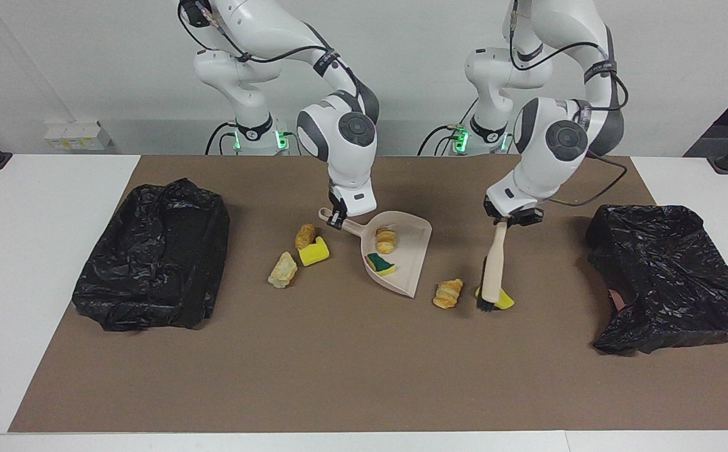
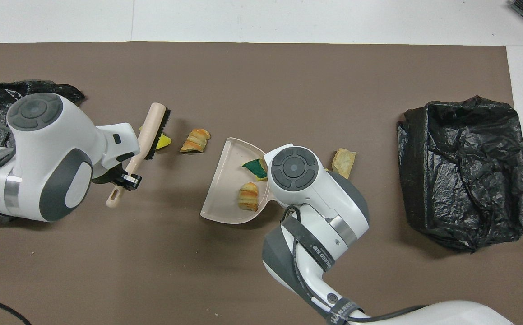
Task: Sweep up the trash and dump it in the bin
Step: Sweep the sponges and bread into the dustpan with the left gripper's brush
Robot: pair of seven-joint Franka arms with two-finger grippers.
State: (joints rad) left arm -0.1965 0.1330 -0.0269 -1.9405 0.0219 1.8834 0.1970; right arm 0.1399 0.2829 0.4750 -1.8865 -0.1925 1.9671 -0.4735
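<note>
My right gripper is shut on the handle of the beige dustpan, which rests on the brown mat. A golden pastry lump and a yellow-green sponge lie in the pan. My left gripper is shut on the handle of the beige brush, whose bristles touch a yellow sponge chunk. A golden pastry lies between the brush and the pan's mouth. A brown pastry, a yellow sponge and a pale pastry lie beside the pan toward the right arm's end.
A bin lined with a black bag stands at the right arm's end of the mat. Another black bag-lined bin stands at the left arm's end. The brown mat covers the white table.
</note>
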